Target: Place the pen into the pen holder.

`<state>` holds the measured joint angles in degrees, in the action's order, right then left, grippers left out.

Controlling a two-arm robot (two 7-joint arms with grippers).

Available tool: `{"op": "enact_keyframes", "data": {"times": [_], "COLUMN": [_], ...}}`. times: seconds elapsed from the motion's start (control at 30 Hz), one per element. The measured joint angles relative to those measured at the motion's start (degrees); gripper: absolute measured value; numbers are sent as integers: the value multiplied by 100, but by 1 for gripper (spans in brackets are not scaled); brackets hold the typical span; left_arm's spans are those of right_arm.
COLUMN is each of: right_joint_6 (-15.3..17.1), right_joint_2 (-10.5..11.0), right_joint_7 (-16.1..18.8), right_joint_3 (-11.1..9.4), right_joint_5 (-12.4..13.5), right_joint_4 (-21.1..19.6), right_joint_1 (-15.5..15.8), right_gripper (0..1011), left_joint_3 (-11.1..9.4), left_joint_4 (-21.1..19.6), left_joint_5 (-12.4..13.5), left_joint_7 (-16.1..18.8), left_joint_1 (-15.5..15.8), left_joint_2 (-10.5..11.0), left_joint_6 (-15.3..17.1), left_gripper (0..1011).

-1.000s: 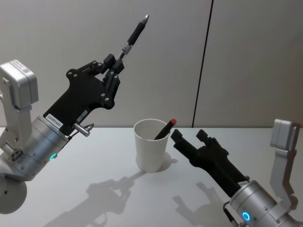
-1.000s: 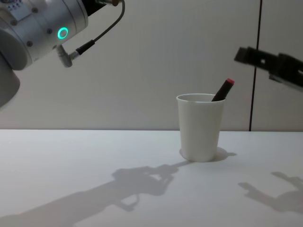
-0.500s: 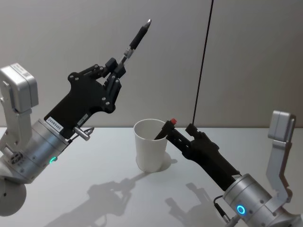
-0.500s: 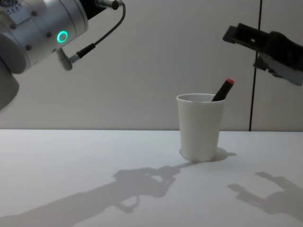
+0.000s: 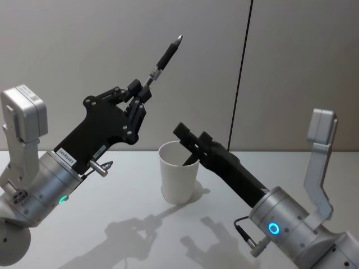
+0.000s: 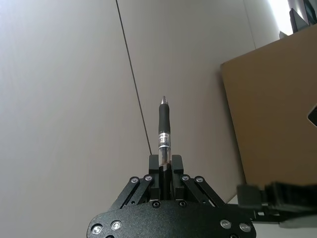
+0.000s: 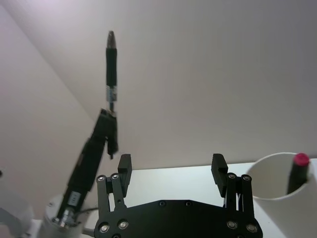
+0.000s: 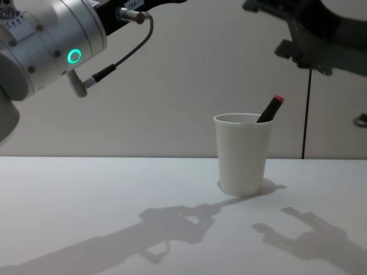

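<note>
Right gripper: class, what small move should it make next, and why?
Probably ease the right gripper up toward the black pen until its open fingers straddle the pen's free upper part. The left gripper is shut on the pen's lower end, holding it tip-up, high and to the left of the pen holder. The right gripper hangs open above the holder, aimed at the pen.
</note>
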<state>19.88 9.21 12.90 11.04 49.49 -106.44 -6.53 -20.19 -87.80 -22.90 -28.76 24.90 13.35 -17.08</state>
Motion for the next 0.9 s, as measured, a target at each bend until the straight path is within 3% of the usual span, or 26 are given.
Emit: {"op": "enact_keyframes", "data": {"times": [0.27, 0.33, 0.5, 0.7, 0.9], "right_joint_6": [580, 815, 1075, 1217, 1207], "right_joint_2": [-187, -237, -300, -377, -446], "right_joint_7": [-92, -149, -216, -275, -279], "right_joint_3": [-110, -181, -283, -354, -335], "right_joint_5": [718, 1012, 1365, 1633, 1715], "right_joint_4": [-51, -71, -96, -111, -108], "right_joint_1": [-221, -295, -385, -491, -587], "right_gripper": [1001, 1001, 1001, 1001, 1001], "left_joint_3": [-11, -3, 5, 6, -11], "left_joint_4": [-73, -88, -108, -114, -118], "left_joint_5": [9, 18, 39, 50, 47], "left_joint_7": [132, 168, 210, 233, 239], "left_joint_1": [-94, -117, -140, -144, -135], "left_joint_2": [24, 22, 16, 5, 1], "left_joint_6": [55, 64, 77, 91, 137], "left_gripper": [157, 157, 156, 157, 157]}}
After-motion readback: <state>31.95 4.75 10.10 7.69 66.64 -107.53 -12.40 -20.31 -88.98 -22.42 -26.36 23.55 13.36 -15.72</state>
